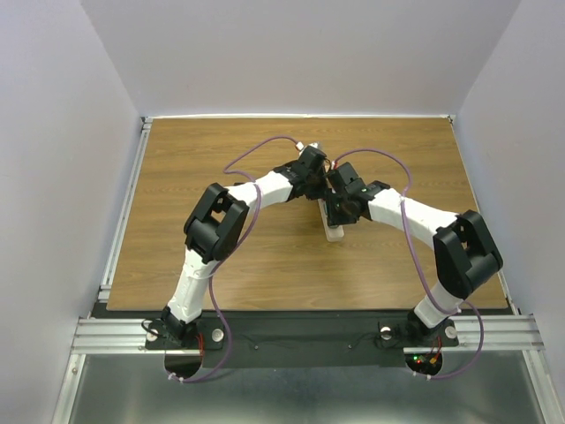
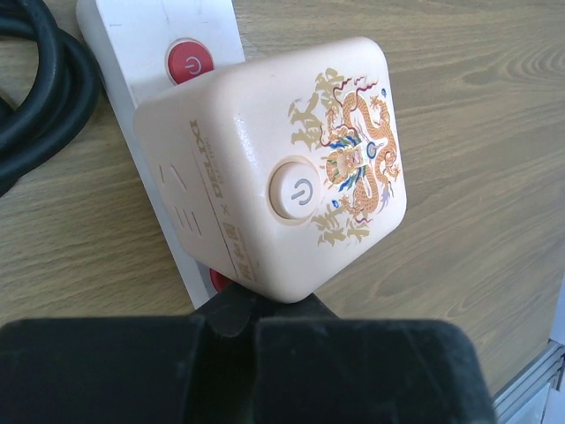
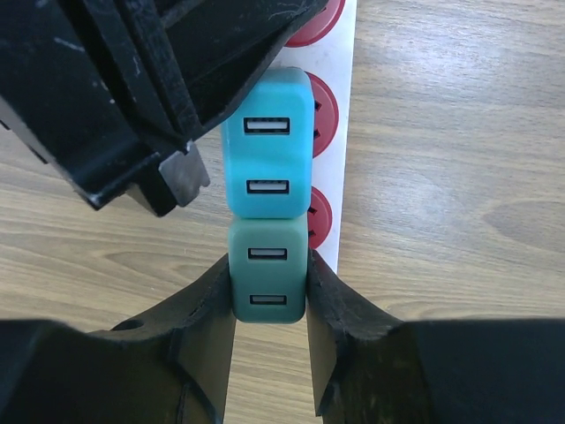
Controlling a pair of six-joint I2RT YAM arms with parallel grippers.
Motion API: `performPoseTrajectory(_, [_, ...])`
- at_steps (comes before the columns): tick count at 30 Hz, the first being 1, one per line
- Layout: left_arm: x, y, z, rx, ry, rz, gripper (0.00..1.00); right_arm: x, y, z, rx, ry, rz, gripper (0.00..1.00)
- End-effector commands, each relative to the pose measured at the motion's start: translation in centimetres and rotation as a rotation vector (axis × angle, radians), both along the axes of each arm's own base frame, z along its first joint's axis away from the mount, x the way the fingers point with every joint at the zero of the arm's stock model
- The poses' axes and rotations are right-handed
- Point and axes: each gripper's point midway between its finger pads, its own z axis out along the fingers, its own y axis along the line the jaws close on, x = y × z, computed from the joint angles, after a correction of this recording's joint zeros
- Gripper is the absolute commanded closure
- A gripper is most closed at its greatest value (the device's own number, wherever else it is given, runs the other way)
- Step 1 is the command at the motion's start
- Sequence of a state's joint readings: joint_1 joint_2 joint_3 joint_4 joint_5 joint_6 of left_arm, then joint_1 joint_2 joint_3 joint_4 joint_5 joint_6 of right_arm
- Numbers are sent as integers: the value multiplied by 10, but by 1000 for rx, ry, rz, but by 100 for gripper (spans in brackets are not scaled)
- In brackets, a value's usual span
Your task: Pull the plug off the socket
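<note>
The socket is a long beige power strip with red outlets, lying mid-table. In the right wrist view the strip carries a green two-port USB plug and a teal one just beyond it. My right gripper is shut on the green plug, one finger on each side. In the left wrist view a beige cube adapter with a dragon print sits on the strip. My left gripper is shut, its tip on the strip at the cube's near corner.
A thick black cord curls on the wooden table beside the strip's far end. The left gripper's black body hangs close above the teal plug. Both arms crowd the strip. White walls enclose the table.
</note>
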State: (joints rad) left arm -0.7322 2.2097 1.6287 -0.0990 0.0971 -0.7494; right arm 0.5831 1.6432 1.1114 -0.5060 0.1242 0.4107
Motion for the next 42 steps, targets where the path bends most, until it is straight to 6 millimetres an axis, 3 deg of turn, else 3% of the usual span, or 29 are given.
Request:
performPoseTrajectory(1, [-83, 73, -140, 415, 272, -75, 100, 20, 18, 30, 61, -101, -7, 99])
performPoseTrajectory(6, [-98, 75, -152, 453, 292, -101, 100, 24, 13, 71, 82, -191, -27, 100])
performPoseTrajectory(20, [-105, 74, -162, 463, 311, -101, 100, 19, -2, 119, 140, -350, -53, 100])
performPoseTrajectory(33, [-115, 79, -174, 539, 304, -103, 100, 14, -7, 138, 171, -413, -55, 100])
performPoseTrajectory(42, [-123, 78, -180, 566, 306, -116, 100, 7, -19, 138, 166, -437, -90, 100])
